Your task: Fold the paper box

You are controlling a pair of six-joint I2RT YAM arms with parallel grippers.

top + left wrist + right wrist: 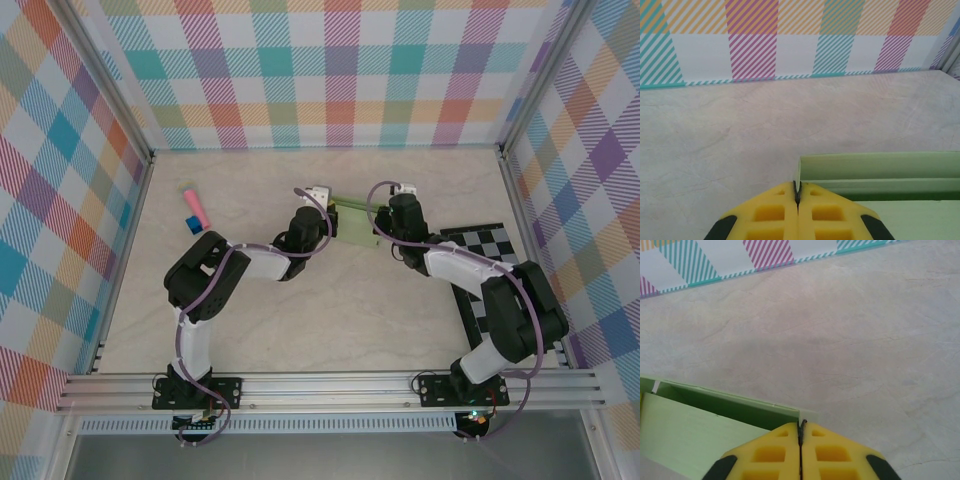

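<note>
From above, the pale light-green thin card paper box (358,226) is held up above the pale marbled tabletop (300,320), towards the far middle, between the left gripper (330,215) and the right gripper (386,232). A small pink-and-blue stick (193,207) lies well apart to the left. A black-and-white checkered board (480,250) sits near on the right, under the right arm. We judge neither to be in the way.

At the left wrist, the yellow fingers (775,215) are clenched, apparently pinching the left end of a raised wall of the paper box (880,172). The card looks light, thin and easily creased, so we would take hold at wall edges near the fold lines, not on the flat panels.

At the right wrist, the fingers (830,455) are pressed together at the box's (700,432) right corner, seemingly nipping its edge. Bare table lies beyond, with the plaid wall (765,252) far off.
</note>
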